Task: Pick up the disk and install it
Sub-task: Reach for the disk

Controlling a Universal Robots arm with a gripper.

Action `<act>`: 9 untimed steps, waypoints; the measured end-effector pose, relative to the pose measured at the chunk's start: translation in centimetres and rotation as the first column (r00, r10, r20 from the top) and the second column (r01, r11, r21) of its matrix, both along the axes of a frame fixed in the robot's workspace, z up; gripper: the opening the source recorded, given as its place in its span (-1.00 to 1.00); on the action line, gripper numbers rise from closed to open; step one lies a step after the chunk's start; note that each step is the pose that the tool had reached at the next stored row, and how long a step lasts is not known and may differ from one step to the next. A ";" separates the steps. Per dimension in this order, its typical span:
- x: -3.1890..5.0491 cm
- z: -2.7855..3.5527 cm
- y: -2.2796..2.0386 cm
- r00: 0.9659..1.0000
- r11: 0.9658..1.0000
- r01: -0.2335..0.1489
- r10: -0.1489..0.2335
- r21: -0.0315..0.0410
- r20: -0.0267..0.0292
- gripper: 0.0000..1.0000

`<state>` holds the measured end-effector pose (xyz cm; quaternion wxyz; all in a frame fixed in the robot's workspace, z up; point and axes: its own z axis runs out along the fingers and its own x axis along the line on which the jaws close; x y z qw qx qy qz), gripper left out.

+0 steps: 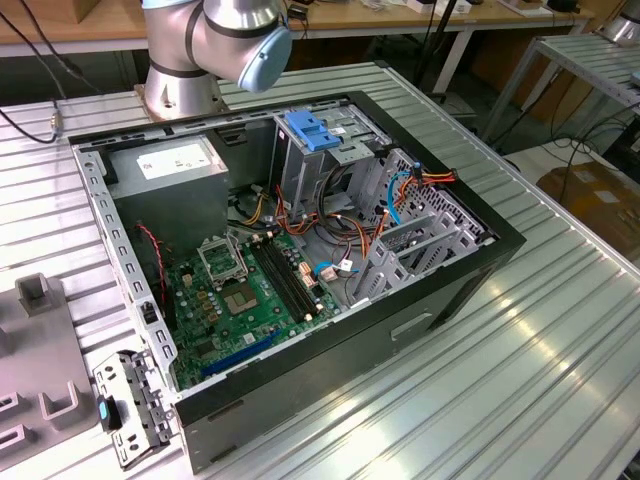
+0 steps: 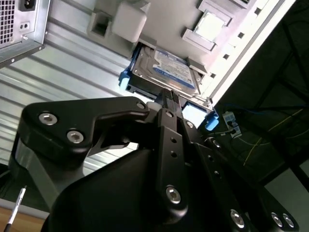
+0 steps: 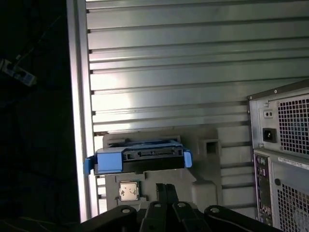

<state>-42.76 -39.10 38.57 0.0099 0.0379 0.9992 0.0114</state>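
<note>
Disk (image 2: 165, 70) with blue rails, lying on grey holder (image 2: 169, 19), ribbed bench (image 2: 67, 67) beneath, gripper (image 2: 168, 96) jaws closed together, empty, near disk's edge

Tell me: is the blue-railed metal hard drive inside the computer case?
Outside: the metal hard drive rests on a grey holder beside the computer case.

I'm watching the exterior view looking down on the open case (image 1: 420, 310); both wrist views are facing the disk (image 2: 164, 72) (image 3: 140, 157) closely.
</note>
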 end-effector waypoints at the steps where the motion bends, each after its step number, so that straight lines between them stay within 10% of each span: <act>1: -0.75 -0.02 0.00 1.000 1.000 0.000 0.000 0.000 0.000 -0.79; 9: -3.23 -0.22 0.39 1.000 1.000 0.000 0.000 0.005 -0.003 -0.79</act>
